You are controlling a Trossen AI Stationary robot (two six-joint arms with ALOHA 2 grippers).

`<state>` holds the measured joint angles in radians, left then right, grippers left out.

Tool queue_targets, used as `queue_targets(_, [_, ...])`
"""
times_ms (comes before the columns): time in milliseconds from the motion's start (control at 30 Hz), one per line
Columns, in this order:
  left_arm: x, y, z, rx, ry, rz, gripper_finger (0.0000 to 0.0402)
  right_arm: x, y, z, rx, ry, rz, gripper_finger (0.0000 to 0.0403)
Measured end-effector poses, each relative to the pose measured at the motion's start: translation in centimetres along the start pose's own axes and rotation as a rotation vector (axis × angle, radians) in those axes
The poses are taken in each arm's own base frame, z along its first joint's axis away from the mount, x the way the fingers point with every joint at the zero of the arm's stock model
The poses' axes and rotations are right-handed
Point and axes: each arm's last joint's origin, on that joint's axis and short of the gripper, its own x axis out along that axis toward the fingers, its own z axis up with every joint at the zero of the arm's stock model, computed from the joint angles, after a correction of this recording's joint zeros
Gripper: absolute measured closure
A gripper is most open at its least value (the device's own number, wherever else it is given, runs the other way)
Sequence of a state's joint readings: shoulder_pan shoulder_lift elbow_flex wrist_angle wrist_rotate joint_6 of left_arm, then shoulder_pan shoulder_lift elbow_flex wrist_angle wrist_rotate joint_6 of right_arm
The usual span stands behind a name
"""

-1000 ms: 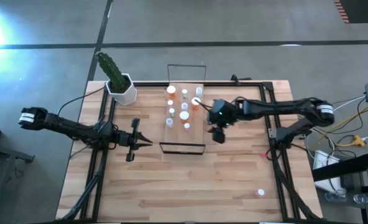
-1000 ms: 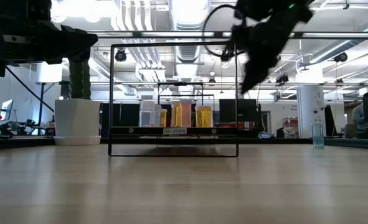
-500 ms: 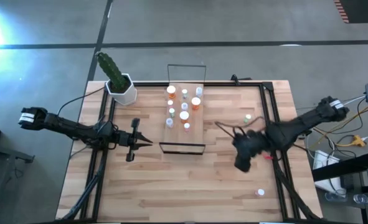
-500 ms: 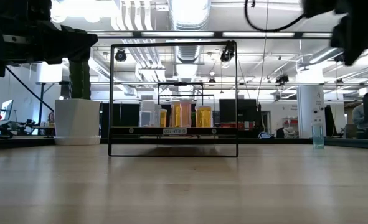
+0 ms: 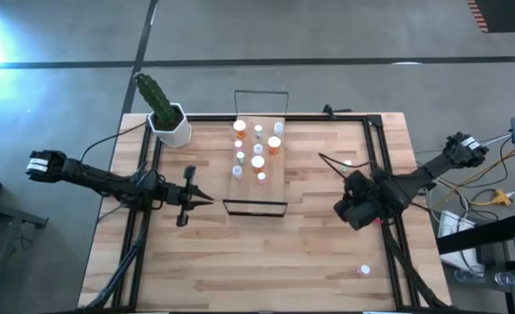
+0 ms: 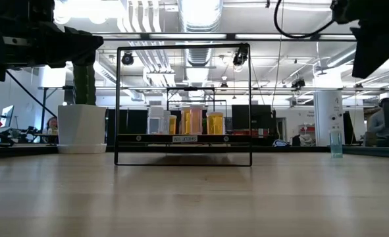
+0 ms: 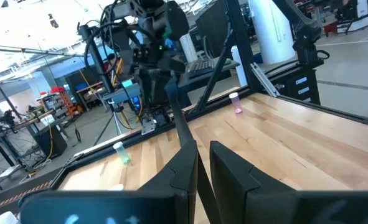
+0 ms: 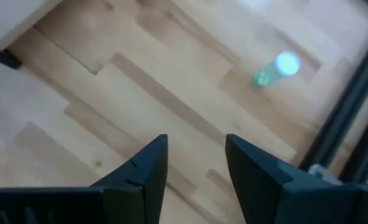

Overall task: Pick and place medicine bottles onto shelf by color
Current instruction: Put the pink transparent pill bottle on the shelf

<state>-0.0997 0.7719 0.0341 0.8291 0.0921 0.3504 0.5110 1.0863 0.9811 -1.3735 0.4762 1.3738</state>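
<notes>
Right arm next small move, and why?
Probably swing the right pincer toward the small green white-capped bottle and lower over it: the jaws are apart and empty, and that bottle stands loose on the striped wooden tabletop, off the light-wood shelf.

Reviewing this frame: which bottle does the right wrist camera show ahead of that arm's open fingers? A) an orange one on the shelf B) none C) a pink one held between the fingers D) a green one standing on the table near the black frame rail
D: the right wrist view shows a green bottle standing on the table beyond the empty, open right gripper.
</notes>
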Motion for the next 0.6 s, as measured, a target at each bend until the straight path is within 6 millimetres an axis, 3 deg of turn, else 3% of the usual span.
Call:
queue_targets(167, [0.0, 0.0, 0.0, 0.000, 0.000, 0.000, 0.0378, 1.4, 0.2, -0.2, 0.006, 0.077, 0.047, 0.0243])
queue_targets(333, [0.0, 0.0, 0.0, -0.002, 0.000, 0.000, 0.0378, 1.9, 2.0, -1.4, 0.010, 0.291, 0.164, 0.0208])
queue_targets(467, [0.0, 0.0, 0.0, -0.002, 0.000, 0.000, 0.0378, 1.0, 4.0, -3.0, 0.033, 0.429, 0.244, 0.0188])
queue_targets(600, [0.0, 0.0, 0.0, -0.003, 0.003, -0.001, 0.0378, -0.8, 6.0, -5.7, 0.049, 0.497, 0.268, 0.0189])
